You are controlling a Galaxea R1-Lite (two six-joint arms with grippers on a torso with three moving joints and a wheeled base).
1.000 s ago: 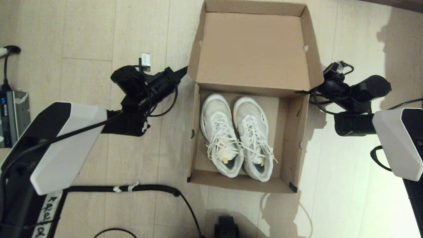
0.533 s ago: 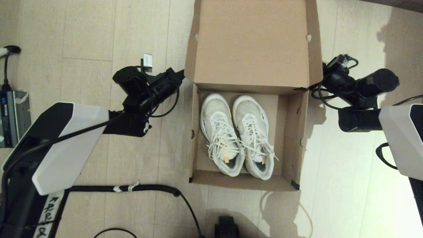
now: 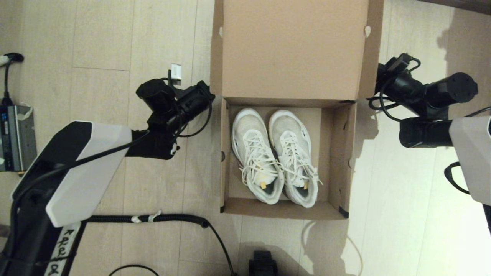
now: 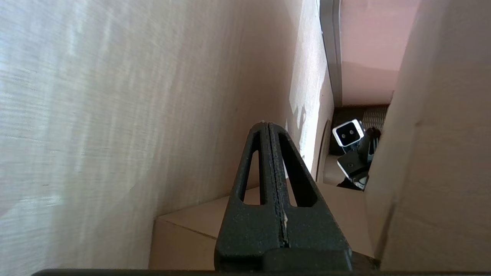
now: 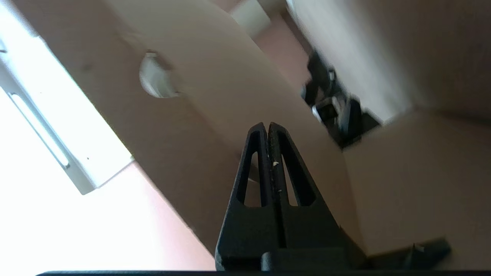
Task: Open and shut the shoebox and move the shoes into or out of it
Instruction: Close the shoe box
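Observation:
The brown shoebox (image 3: 285,210) sits open on the wooden floor, its hinged lid (image 3: 291,50) tipped up and back. Inside, the two white lace-up shoes (image 3: 255,153) (image 3: 293,153) lie side by side, toes toward the lid. My left gripper (image 3: 209,92) is shut and empty, its tips against the lid's left side flap (image 4: 429,153). My right gripper (image 3: 378,82) is shut and empty too, at the lid's right side flap (image 5: 155,76). Both pairs of tips are pressed together in the left wrist view (image 4: 267,124) and the right wrist view (image 5: 266,124).
A grey power unit (image 3: 13,132) lies at the far left. A black ribbed cable (image 3: 153,219) runs across the floor in front of the box. A dark part of the base (image 3: 262,262) shows at the near edge.
The lid has swung further up, toward closing. Both grippers are still shut, and the right one has moved up with the lid. The shoes have not moved.

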